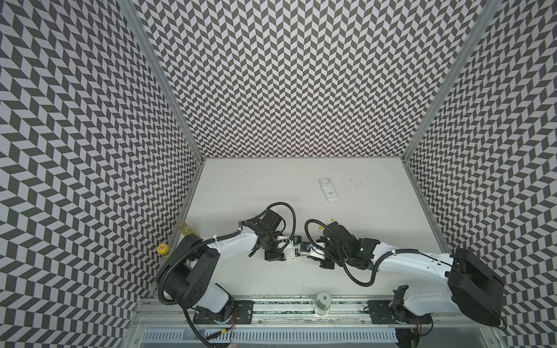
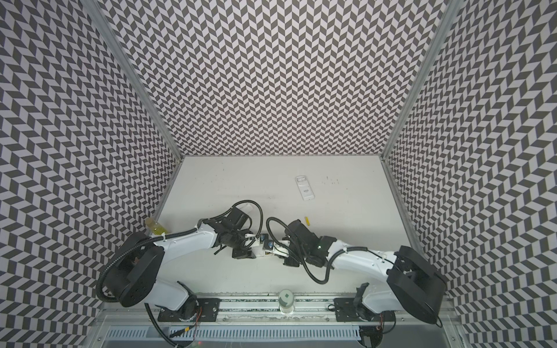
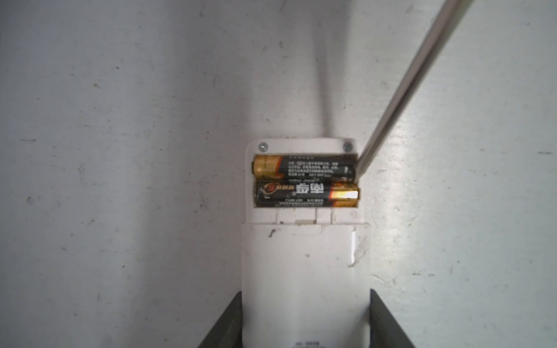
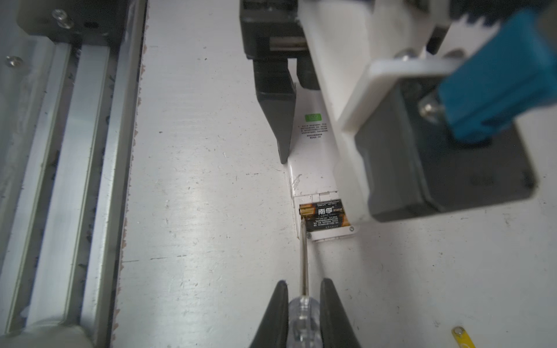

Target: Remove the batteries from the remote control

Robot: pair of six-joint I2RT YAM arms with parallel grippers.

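Right fingers (image 4: 275, 316) are closed tight on the clear handle of the screwdriver (image 4: 304, 259), shaft aimed at the white remote (image 3: 304, 271). The tip sits in a corner of the remote's open batt bay. It's against the black end of the outer black-and-gold cell (image 3: 304, 168), just beside the gold end of the inner black-and-gold cell (image 3: 306, 194). Both cells are seated side by side, crosswise, at the remote's free end. Left fingers (image 3: 229, 328) are approx half open, clamped on the remote's two long sides, well back from the bay. The remote lies flat on the bench (image 3: 120, 150).

Risks, my read:
- The tip has thin purchase on a round cell end, so a push prob skids it onto the bench or digs into a bay contact.
- The handle is smooth + round, so it may twist in the grip.
- Levering at the bay, far from the clamp, could swing or tip the remote.
- A cell popping free fast will roll.
- The left wrist cam mount hangs close over the remote nr the bay, so it's tight for the shaft.

Beyond the remote a yellow cell (image 2: 307, 221) lies loose on the bench. Further on, well apart, is a 2nd white remote (image 2: 306, 188); its bay is too small to read.
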